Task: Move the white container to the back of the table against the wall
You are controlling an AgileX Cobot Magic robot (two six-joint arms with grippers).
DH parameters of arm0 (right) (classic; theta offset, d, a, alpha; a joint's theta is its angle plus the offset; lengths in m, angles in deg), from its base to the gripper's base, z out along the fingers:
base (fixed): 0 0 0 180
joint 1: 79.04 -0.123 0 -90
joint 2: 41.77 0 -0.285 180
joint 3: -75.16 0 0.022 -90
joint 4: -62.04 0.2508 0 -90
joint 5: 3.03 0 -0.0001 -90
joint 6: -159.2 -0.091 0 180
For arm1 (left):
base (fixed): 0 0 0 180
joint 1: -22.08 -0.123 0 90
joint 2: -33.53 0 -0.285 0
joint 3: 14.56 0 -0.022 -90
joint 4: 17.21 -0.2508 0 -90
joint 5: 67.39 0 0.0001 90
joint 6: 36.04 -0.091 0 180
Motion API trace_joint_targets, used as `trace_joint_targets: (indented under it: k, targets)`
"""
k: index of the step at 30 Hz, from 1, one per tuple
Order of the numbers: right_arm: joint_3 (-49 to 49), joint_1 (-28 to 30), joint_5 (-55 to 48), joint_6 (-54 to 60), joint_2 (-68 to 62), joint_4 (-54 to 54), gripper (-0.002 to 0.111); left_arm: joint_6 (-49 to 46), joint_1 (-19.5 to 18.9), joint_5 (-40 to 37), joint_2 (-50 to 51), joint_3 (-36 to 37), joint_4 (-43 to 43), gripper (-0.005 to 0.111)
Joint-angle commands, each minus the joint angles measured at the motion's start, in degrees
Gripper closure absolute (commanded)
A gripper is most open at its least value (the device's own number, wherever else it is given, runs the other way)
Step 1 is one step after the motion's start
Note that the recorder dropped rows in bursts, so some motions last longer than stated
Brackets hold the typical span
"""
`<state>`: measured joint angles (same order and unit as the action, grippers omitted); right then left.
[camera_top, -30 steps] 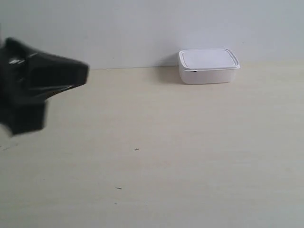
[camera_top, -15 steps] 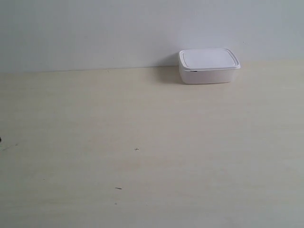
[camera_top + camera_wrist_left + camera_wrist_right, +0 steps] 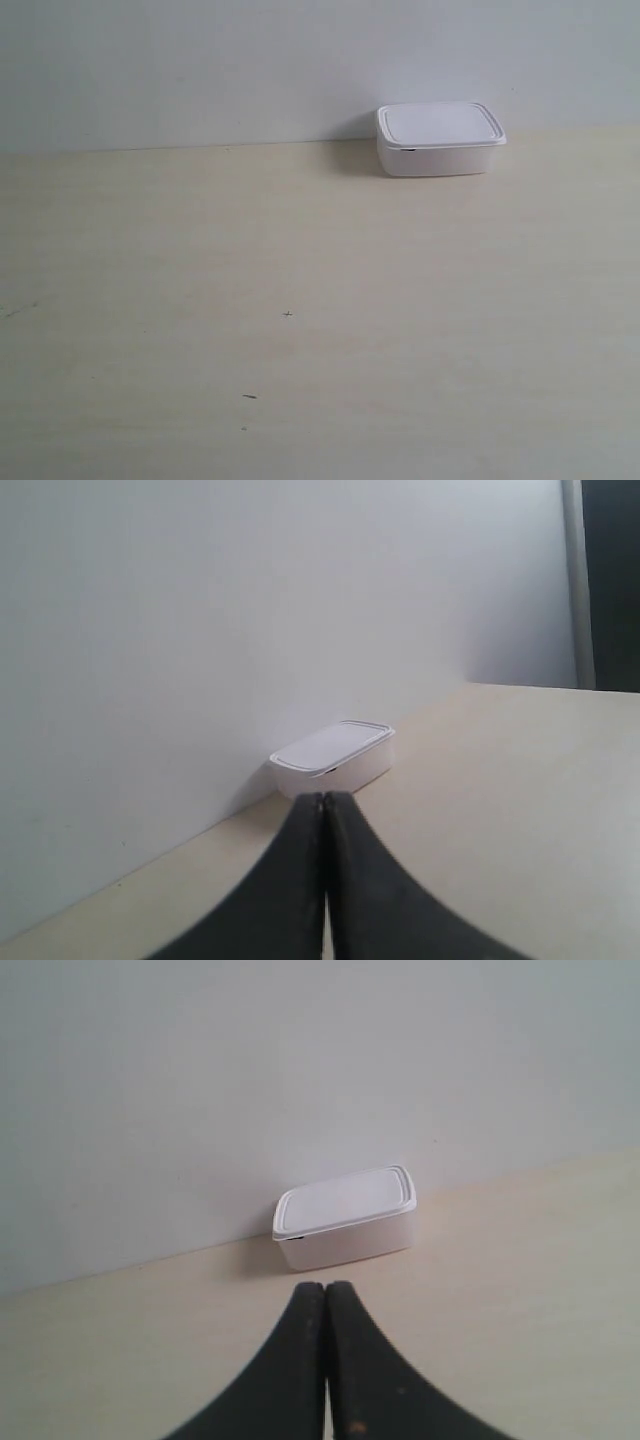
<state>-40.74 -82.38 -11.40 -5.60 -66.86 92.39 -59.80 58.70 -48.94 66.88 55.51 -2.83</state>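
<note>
The white container (image 3: 440,138) stands lidded at the back of the cream table (image 3: 320,320), its rear side at the grey-white wall (image 3: 250,60). No arm shows in the exterior view. In the left wrist view the container (image 3: 335,759) lies beyond my left gripper (image 3: 324,798), whose dark jaws are pressed together with nothing between them. The right wrist view shows the container (image 3: 345,1216) a short way ahead of my right gripper (image 3: 325,1287), also shut and empty. Neither gripper touches the box.
A few tiny dark specks (image 3: 287,315) mark the tabletop. In the left wrist view a dark vertical strip (image 3: 610,580) shows past the wall's far end.
The black arm seen at the exterior view's left a second ago has withdrawn out of that view. The container has not moved.
</note>
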Motion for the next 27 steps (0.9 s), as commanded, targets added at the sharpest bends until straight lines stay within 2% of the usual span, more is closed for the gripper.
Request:
trace_joint_targets:
  k: [1, 6, 9, 11, 14, 20, 22, 25, 27]
  targets:
    - [0.19, 0.11, -0.09, 0.23, -0.11, 0.13, 0.108, -0.09, -0.11, -0.09, 0.03, 0.28, -0.07, 0.107]
    - [0.19, 0.11, -0.03, 0.23, 0.0, 0.13, 0.108, -0.09, -0.11, -0.63, -2.8, 0.5, -0.07, 0.107]
    - [0.19, 0.84, -0.52, 0.23, 1.21, 0.13, 0.108, -0.09, -2.92, -0.76, -3.07, 0.5, -0.27, 0.107]
    - [0.19, 2.26, -0.76, 0.23, 2.66, 0.13, 0.108, -0.09, -6.37, -0.87, -2.95, 0.5, -0.27, 0.107]
    - [0.19, 6.09, -0.89, 0.23, 4.7, 0.13, 0.108, -0.09, -13.68, -0.87, -2.95, 0.5, -0.27, 0.107]
    - [0.19, 15.81, -0.89, 0.14, 6.12, 0.13, 0.108, -0.09, -30.96, -0.87, -2.95, 0.5, -0.27, 0.107]
    - [0.19, 17.91, -0.89, 0.14, 6.12, 0.13, 0.108, -0.09, -35.32, -0.87, -3.37, 0.5, -0.27, 0.107]
    - [0.19, 18.98, -0.89, 0.14, 6.12, 0.13, 0.108, -0.09, -39.88, -0.96, -5.53, 0.5, -0.27, 0.107]
    - [0.19, 18.96, -0.89, 0.14, 6.12, 0.24, 0.108, -0.09, -41.23, -0.96, -7.53, 0.5, -0.27, 0.107]
